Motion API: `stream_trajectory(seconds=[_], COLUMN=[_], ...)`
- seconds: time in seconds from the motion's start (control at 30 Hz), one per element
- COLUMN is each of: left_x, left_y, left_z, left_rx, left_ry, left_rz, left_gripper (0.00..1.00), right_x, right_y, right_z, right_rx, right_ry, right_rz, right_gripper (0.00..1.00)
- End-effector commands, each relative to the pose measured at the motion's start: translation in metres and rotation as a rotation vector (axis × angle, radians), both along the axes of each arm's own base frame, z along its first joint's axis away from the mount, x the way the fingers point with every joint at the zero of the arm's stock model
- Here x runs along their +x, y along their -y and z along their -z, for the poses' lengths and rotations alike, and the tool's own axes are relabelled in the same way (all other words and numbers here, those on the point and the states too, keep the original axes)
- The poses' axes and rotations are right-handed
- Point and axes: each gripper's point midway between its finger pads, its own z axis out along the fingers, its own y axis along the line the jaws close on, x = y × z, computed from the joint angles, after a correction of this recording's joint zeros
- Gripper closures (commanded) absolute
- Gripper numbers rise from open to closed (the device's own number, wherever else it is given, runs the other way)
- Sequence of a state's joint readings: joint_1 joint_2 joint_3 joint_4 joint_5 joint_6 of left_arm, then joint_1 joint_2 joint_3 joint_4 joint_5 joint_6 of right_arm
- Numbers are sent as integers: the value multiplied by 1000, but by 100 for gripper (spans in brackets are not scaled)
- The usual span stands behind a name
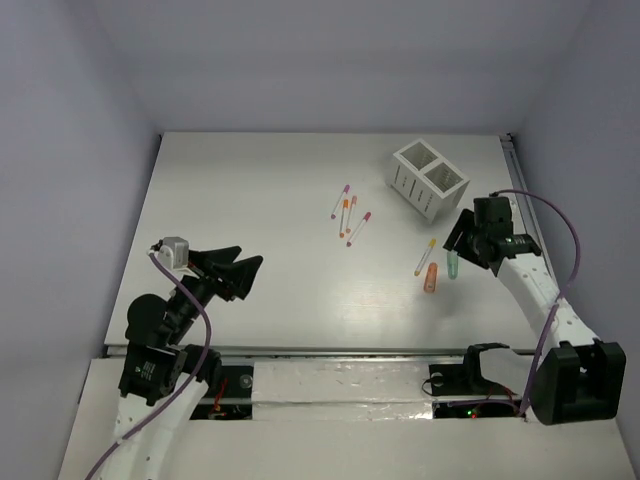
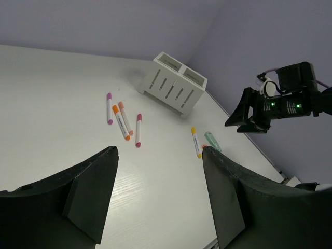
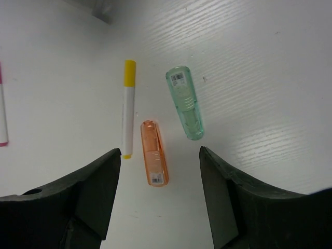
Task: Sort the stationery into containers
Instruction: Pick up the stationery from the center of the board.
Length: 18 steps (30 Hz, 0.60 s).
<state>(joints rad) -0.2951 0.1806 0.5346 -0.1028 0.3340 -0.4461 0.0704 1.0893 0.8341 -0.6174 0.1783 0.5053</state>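
Stationery: seven small plastic pieces lie flat on the table, none in the box. They look light, stiff and smooth, so likely to roll or skid if nudged off-centre.
Table (image 1: 250, 190): white, faintly grained top. It probably gives little friction to hold a piece still.
Box (image 1: 410, 185): white with slatted sides and two square compartments open upward, at the far right. Nothing sticks out of either compartment.
Right gripper (image 1: 458, 243): jaws spread and holding nothing. It hovers over the two tubes, near the box.
Left gripper (image 1: 250, 257): jaws spread and empty, at the near left, well apart from every piece.
Four pens (image 2: 138, 129): a loose, nearly parallel cluster mid-table, left of the box. The orange-capped and pale-capped ones lie touching or almost so. The thin barrels give little to pinch. Close across the width at mid-length and take the outer ones first.
Yellow pen (image 3: 128, 114): lies alone beside the tubes, its tail just beside the orange tube. It should be gripped at mid-barrel like the other pens.
Green tube (image 3: 185, 104): short, translucent and thicker than the pens, with free table on both sides. It looks the easiest pick. Grip across the body at the middle.
Orange tube (image 3: 154, 152): same build as the green one, and centred between the right fingers in the wrist view. A finger coming down on its pen side could knock the yellow pen.
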Motion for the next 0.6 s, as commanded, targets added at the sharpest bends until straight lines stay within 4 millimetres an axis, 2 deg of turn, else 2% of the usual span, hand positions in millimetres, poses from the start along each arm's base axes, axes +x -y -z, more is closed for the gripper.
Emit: stream_trajectory(seconds=[0.0, 0.13, 0.27, 0.33, 0.5, 0.57], left_x=[-12, -12, -13, -17, -20, -20], left_y=[-1, -3, -3, -2, -2, -2], left_z=[-28, -29, -29, -31, -33, -33], left_rx=[-9, -13, -14, -18, -22, -22], left_ry=[104, 106, 110, 120, 134, 134], left_rz=[13, 6, 6, 15, 17, 17], left_gripper=[37, 37, 37, 37, 37, 37], right_x=[13, 15, 24, 27, 33, 33], right_y=[13, 22, 19, 16, 20, 20], right_z=[-1, 16, 30, 44, 46, 53], right_rx=[-40, -31, 1, 5, -38, -37], right_ry=[26, -32, -70, -131, -196, -229], right_rz=[46, 54, 17, -6, -61, -67], right_gripper=[32, 33, 33, 33, 33, 33])
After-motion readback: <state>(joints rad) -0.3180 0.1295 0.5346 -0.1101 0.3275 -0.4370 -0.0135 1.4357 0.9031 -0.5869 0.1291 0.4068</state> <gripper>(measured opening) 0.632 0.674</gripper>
